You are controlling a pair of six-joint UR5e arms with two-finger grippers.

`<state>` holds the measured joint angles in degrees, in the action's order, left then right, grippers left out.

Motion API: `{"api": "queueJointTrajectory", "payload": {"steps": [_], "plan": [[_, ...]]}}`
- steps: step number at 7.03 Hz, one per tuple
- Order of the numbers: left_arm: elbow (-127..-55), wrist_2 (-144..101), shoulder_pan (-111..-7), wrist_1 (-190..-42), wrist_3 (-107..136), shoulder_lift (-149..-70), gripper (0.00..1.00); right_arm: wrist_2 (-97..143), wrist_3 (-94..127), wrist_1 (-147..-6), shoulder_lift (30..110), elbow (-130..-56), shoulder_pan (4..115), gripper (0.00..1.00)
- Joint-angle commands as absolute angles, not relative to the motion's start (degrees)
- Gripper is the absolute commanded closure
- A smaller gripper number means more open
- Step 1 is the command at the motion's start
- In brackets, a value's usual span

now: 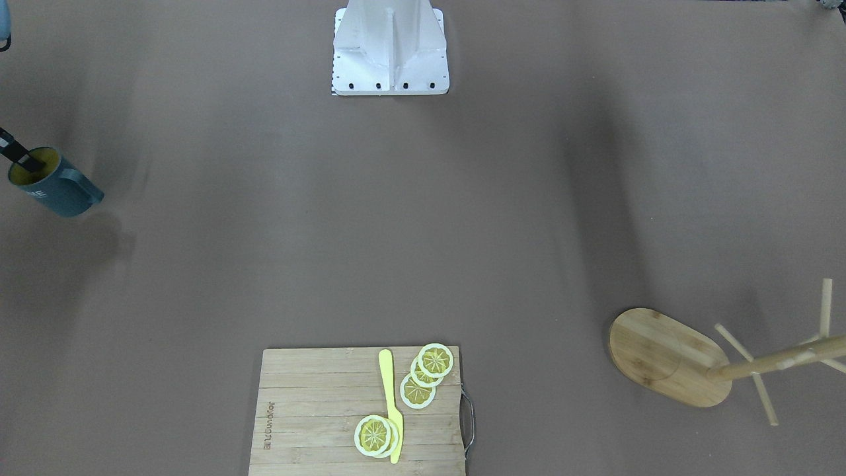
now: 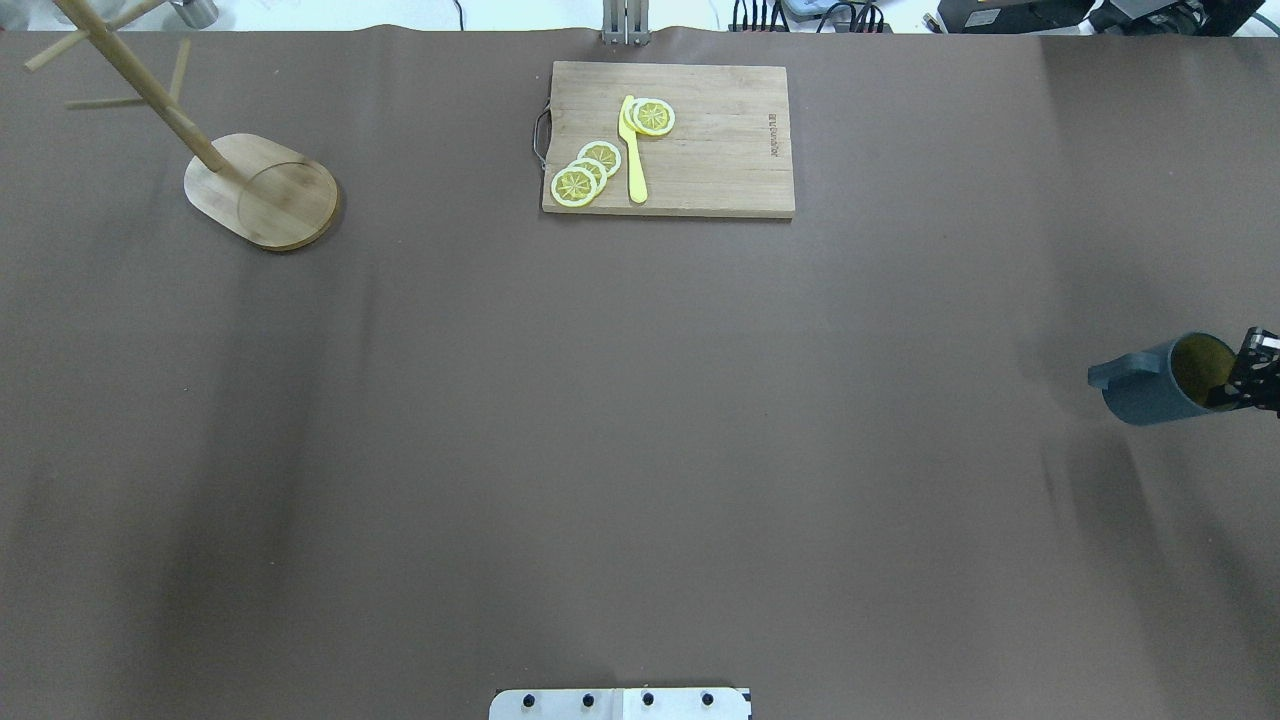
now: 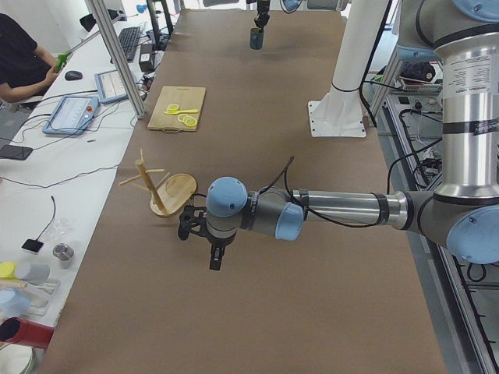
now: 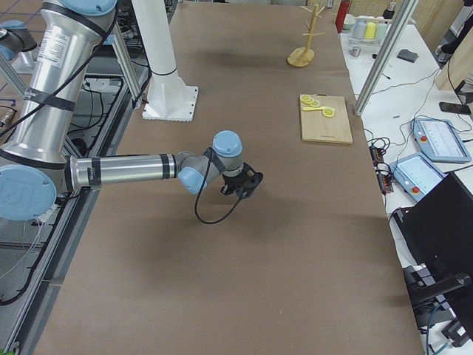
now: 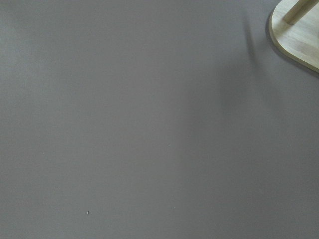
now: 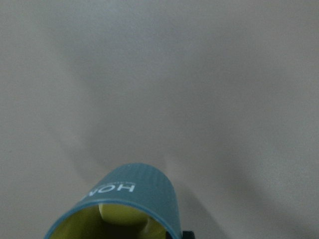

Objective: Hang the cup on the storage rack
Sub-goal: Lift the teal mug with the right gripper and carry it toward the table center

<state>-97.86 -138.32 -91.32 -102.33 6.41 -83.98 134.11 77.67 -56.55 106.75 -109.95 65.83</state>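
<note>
The dark blue-grey cup (image 2: 1155,388) with a yellow inside hangs tilted at the table's right edge, handle toward the middle. My right gripper (image 2: 1243,378) is shut on its rim, one finger inside. The cup also shows in the front view (image 1: 58,188) and, with its "HOME" lettering, at the bottom of the right wrist view (image 6: 130,195). The bamboo storage rack (image 2: 265,190) stands at the far left, with nothing on its pegs. My left gripper (image 3: 214,259) hovers near the rack's base (image 3: 173,189); it is wide open. The left wrist view shows only the mat and the base edge (image 5: 299,37).
A wooden cutting board (image 2: 715,150) with lemon slices (image 2: 585,172) and a yellow knife (image 2: 632,150) lies at the far middle. The robot's white base (image 1: 390,53) stands at the near edge. A person sits at a side desk (image 3: 23,66).
</note>
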Motion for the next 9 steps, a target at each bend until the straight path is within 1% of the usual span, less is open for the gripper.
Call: {"api": "queueJointTrajectory", "payload": {"steps": [1,2,3,4,7,8,9], "plan": [[-97.0,-138.3,-91.2,-102.4,9.4,-85.9,0.01,136.9,66.3,-68.9,97.8,-109.8,72.8,1.0],[-95.9,-138.3,-91.2,-102.4,10.3,-87.2,0.01,136.8,55.8,-80.0,90.2,-110.0,74.2,1.0],[-95.2,-138.3,-91.2,-102.4,10.9,-88.1,0.01,136.1,46.6,-88.0,82.8,-110.0,74.6,1.0],[-94.8,-138.3,-91.1,-102.4,11.0,-88.9,0.01,135.4,41.2,-90.2,78.2,-109.7,73.5,1.0],[-94.7,-140.0,-91.1,-102.4,12.1,-89.9,0.01,125.1,40.7,-90.2,67.1,-107.9,57.6,1.0],[-94.7,-140.3,-91.1,-102.4,12.1,-90.0,0.01,124.1,41.4,-90.2,60.8,-104.8,53.5,1.0],[-94.4,-140.7,-91.1,-102.6,12.1,-90.1,0.01,122.0,41.4,-89.7,56.6,-101.6,49.2,1.0]]}}
